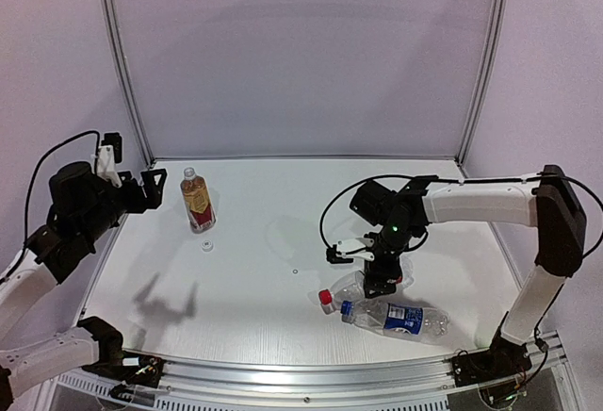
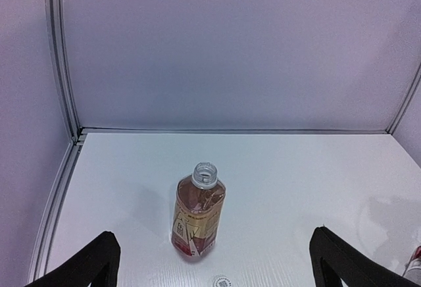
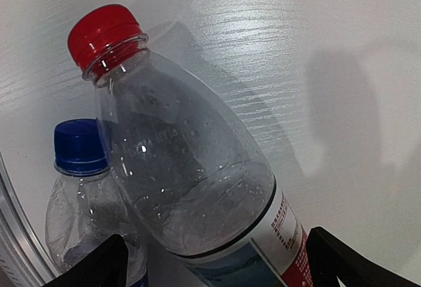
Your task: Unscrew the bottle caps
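The amber bottle [image 1: 197, 202] with the gold-red label stands upright at the back left with its mouth open; the left wrist view shows it too [image 2: 197, 214]. Its white cap [image 1: 206, 246] lies on the table just in front of it [image 2: 222, 281]. My left gripper [image 1: 151, 188] is open and empty, to the left of that bottle. The red-white label bottle [image 3: 197, 175] lies on the table with its red cap [image 3: 105, 33] on. My right gripper [image 1: 382, 281] is open, one finger on each side of its body. The blue-label bottle [image 1: 400, 318] lies beside it, blue cap [image 3: 79, 145] on.
The white table [image 1: 283, 204] has metal frame posts at its back corners [image 1: 127, 72] and pale walls behind. A rail [image 1: 311, 373] runs along the near edge, close to the two lying bottles.
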{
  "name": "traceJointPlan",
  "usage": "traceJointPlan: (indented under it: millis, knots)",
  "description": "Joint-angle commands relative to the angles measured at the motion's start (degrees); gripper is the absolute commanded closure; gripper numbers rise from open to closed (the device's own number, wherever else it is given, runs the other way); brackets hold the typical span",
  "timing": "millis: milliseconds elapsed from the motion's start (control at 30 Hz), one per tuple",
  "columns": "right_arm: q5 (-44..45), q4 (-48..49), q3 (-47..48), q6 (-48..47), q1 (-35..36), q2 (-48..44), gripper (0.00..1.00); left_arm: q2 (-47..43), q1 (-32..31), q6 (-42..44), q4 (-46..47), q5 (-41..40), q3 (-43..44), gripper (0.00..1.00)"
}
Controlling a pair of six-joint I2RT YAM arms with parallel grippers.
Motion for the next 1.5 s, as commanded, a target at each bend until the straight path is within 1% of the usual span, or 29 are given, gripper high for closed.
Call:
traceJointPlan:
  millis: [0, 100, 300, 367, 433, 467, 500, 567, 667, 733, 900, 1100, 1367, 1467]
  knots:
    - [0.2, 4.5, -1.2, -1.4, -0.3, 2.2, 0.04, -1.4, 0.1, -0.3, -3.1, 1.3, -0.7, 0.01]
    - [0.1, 6.7, -1.6, -1.6, -0.3, 3.2, 0.06, -2.2, 0.0, -0.1, -3.8, 1.5, -0.6, 0.01]
    - [-0.6, 11.4, -2.7, -0.5, -0.3, 4.7, 0.12, -2.8, 0.0, -0.3, -4.6, 2.3, 0.0, 0.01]
    - [-1.0, 12.3, -2.4, 0.4, -0.3, 5.0, 0.18, -2.9, -0.1, -0.5, -4.7, 2.4, 0.1, 0.01]
    - [-1.3, 13.2, -1.9, 1.6, -0.4, 5.6, 0.29, -3.1, -0.1, -0.7, -4.7, 2.4, 0.1, 0.01]
    - [-1.1, 13.7, -1.5, 2.3, -0.4, 5.9, 0.33, -3.1, -0.1, -0.8, -4.8, 2.4, 0.0, 0.01]
    - [-0.9, 13.9, -1.0, 3.0, -0.4, 6.2, 0.34, -3.3, -0.1, -1.0, -4.8, 2.4, 0.0, 0.01]
    - [-0.9, 13.5, -0.5, 3.4, -0.4, 6.8, 0.32, -3.4, -0.2, -1.2, -4.7, 2.4, -0.2, 0.01]
    - [-0.4, 12.3, -0.5, 3.1, -0.6, 6.7, 0.2, -3.4, -0.3, -1.5, -4.8, 2.5, -0.2, 0.01]
    - [-0.2, 11.5, -0.8, 2.7, -1.0, 6.2, 0.16, -3.4, -0.3, -1.5, -4.9, 2.5, -0.3, 0.01]
    - [-0.2, 9.5, -1.8, 1.5, -2.9, 4.3, 0.13, -3.2, -0.4, -1.6, -4.9, 2.8, -0.6, 0.01]
    - [-1.0, 8.1, -3.7, -0.3, -3.2, 2.6, 0.1, -2.2, -0.5, -1.5, -4.4, 3.2, -0.5, 0.01]
    - [-2.9, 12.4, -8.0, -0.4, -4.2, 1.3, 0.11, -1.6, -0.5, -1.5, -3.9, 4.0, -0.4, 0.01]
    - [-3.3, 15.8, -9.2, -0.4, -4.2, 1.0, 0.12, -1.6, -0.5, -1.6, -3.3, 4.9, -0.3, 0.01]
